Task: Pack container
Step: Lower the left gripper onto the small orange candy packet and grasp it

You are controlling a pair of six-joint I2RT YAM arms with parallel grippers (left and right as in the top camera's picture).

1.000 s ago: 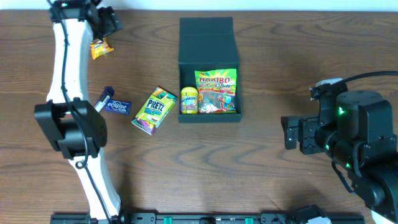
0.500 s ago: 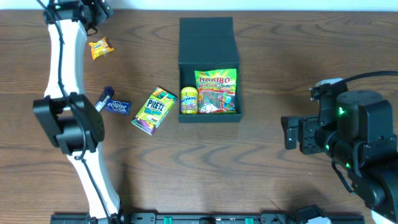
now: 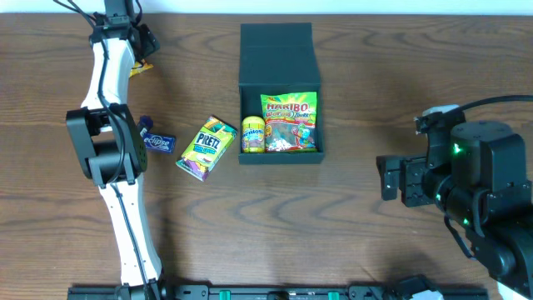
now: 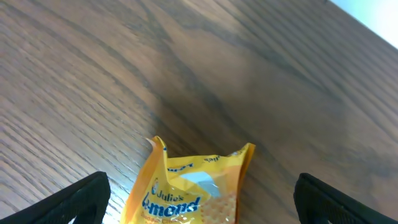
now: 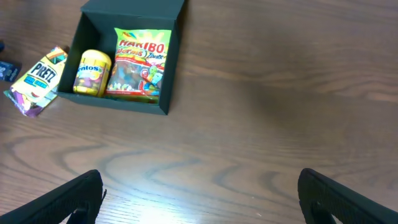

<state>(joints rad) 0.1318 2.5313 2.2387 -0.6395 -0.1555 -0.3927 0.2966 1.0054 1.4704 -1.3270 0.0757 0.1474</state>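
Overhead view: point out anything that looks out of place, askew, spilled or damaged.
Nothing is spilled or damaged. The Pretz box lies tilted, left of the container. The Eclipse packet and a yellow snack packet also lie outside it. They are loose rather than odd.

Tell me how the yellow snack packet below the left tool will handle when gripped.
The yellow packet looks like thin crinkled film, so it will probably flex rather than stay stiff. Lying flat and small, it seems light and may slide on the smooth table if pushed.
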